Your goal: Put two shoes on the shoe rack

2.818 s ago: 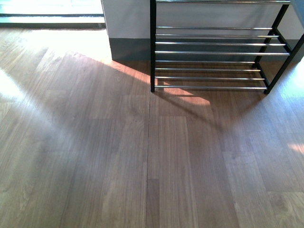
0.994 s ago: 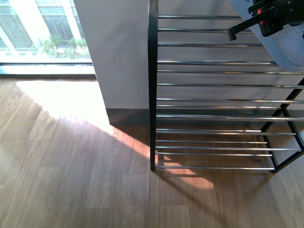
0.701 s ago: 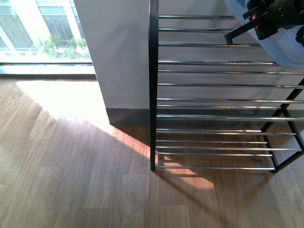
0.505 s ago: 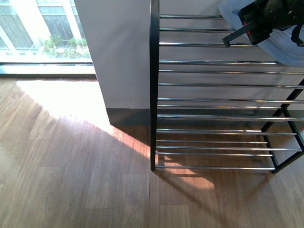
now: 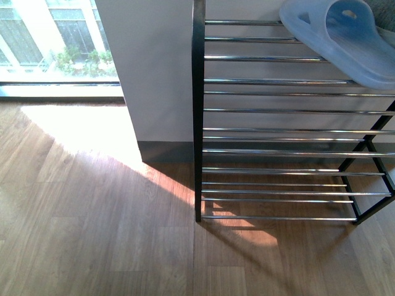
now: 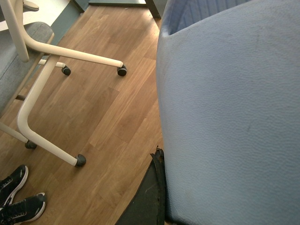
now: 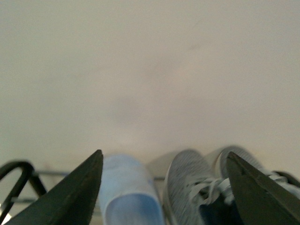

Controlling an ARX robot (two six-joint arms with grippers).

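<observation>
At the upper right of the front view, a pale blue ribbed rubber slide sandal (image 5: 336, 38) lies on the chrome rods of the slanted black-framed shoe rack (image 5: 271, 111), its sole flat on the top tier, so it looks already set down there. Neither arm shows in that view. The right wrist view looks along that tier toward the pale wall: the right hand (image 7: 164, 187) is spread wide and grips nothing, its two dark fingers (image 7: 77, 194) framing the sandal (image 7: 127, 196) and two grey knit lace-up sneakers (image 7: 206, 190) lined up beside it. It appears to sit a little back from the shoes. The left wrist view is mostly filled by a second pale blue sandal (image 6: 229, 117) close to the camera above the wooden floor (image 6: 103, 103); I cannot tell whether the left hand grips it.
</observation>
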